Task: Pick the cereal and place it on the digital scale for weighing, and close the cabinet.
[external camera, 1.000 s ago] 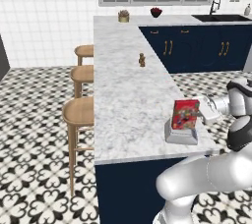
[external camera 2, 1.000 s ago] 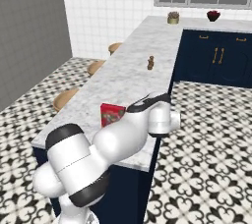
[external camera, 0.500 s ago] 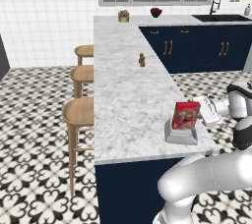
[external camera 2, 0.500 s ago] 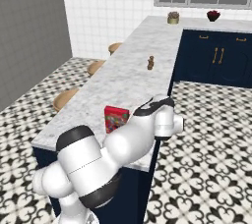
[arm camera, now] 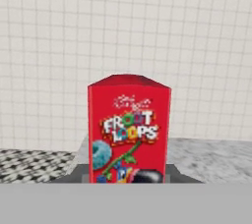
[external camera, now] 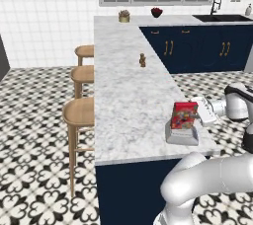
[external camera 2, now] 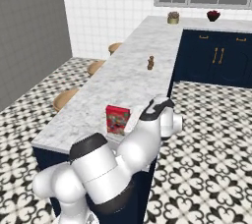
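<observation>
Stood upright: cereal [external camera: 185, 116] on digital scale [external camera: 182, 134], near the 5 o'clock corner of the marble counter [external camera: 128, 86]. At 3 o'clock of the box, still on it: gripper [external camera: 203, 112], moved slightly with it since the previous second, fingers closed on the box. Placement judged still under way; cabinet closing judged outstanding.
</observation>
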{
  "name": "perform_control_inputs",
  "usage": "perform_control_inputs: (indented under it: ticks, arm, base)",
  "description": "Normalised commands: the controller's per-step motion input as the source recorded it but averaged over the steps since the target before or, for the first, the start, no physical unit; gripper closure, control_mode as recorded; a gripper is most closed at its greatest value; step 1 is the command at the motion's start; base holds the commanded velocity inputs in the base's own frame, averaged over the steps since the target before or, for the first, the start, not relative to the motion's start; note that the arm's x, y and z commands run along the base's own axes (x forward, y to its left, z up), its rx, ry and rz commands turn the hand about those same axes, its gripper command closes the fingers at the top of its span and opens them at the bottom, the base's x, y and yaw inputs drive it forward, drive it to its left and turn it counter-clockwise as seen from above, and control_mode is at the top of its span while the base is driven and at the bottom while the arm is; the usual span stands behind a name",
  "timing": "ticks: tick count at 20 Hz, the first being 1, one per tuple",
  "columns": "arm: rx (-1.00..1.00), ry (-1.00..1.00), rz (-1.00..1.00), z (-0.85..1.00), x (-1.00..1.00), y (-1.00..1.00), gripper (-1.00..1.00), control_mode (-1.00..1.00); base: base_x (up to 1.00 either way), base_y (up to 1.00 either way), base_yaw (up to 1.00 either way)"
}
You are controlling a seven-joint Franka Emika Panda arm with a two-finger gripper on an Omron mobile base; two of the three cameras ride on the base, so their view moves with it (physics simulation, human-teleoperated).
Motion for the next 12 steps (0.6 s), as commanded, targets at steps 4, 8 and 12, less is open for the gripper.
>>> perform_control_inputs:
  ticks: [4, 8, 12]
  arm:
    - [0.0, 0.0, 0.0, -0.32, 0.04, 0.0, 1.0, -1.0]
    - [0.0, 0.0, 0.0, -0.32, 0.03, 0.0, 1.0, -1.0]
    - [0.0, -0.01, 0.0, -0.26, 0.0, 0.0, -1.0, -1.0]
  base:
    - [0.0, 0.0, 0.0]
    - [0.0, 0.0, 0.0]
    - [0.0, 0.0, 0.0]
